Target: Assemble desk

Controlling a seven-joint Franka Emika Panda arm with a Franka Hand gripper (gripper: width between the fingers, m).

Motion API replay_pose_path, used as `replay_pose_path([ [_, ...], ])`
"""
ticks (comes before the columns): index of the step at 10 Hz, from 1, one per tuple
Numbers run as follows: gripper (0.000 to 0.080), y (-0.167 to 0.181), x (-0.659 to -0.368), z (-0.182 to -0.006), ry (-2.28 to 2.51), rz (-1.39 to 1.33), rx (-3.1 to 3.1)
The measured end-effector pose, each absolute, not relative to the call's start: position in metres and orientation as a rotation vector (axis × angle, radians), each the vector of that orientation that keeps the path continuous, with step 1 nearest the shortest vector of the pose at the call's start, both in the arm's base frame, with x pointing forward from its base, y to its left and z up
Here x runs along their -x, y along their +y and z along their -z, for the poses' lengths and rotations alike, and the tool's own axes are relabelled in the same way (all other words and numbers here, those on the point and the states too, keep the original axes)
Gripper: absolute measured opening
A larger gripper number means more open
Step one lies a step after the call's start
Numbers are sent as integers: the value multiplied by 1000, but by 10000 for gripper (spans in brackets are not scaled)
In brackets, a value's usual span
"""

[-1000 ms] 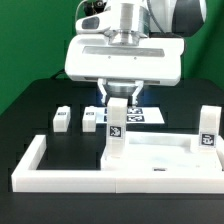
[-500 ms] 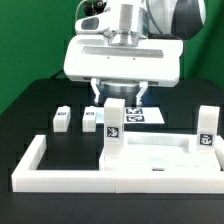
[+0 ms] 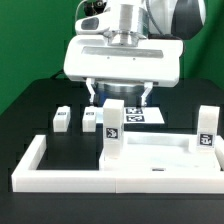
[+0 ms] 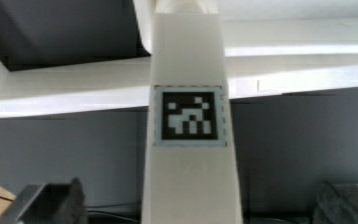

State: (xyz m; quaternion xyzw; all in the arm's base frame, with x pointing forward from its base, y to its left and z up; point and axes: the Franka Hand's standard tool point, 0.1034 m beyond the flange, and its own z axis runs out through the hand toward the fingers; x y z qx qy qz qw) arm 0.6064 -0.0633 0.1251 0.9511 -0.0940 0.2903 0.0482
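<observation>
Scanning from the exterior view's left: the white border rail (image 3: 30, 158) wraps round the work area. Just behind its arm, at about 10 o'clock from the middle of the scene, two loose legs (image 3: 62, 118) sit side by side on the black table (image 3: 30, 110). Dead centre is the upright leg (image 3: 115, 130), standing on a corner of the tabletop (image 3: 160, 155) — the gripper (image 3: 121, 97) hangs right over its top, jaws spread wide, one on each side, gripping nothing. The wrist view agrees: the leg's tag face (image 4: 190, 112) fills the middle and the dark fingertips (image 4: 51, 205) stand well clear of it. The marker board (image 3: 140, 114) peeks out behind, at 12 o'clock from the leg. Over at 3 o'clock a second standing leg (image 3: 207, 130) sits on the tabletop's other corner.

Handling-wise, my guess is these legs are light, rigid plastic, smooth and a bit slippery — so squeeze the flat faces squarely, near the top above the tag. It's tall and narrow, so it could tip if nudged off-centre. Can't tell how firmly it's seated in its hole.
</observation>
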Motion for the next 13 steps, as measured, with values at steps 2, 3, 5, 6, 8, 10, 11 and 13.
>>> replay_pose_path([
  [2, 649, -57, -607, -125, -305, -755, -2987],
  [3, 649, -56, -615, -137, -319, -707, -3031],
  [5, 649, -60, -624, -139, -344, -626, -3076],
  [6, 649, -61, -624, -132, -350, -564, -3099],
  [8, 649, -63, -618, -120, -345, -307, -3174],
  [10, 649, -64, -619, -122, -346, -49, -3205],
  [11, 649, -64, -624, -121, -351, 2, -3207],
  [13, 525, -63, -627, -120, -357, 9, -3206],
])
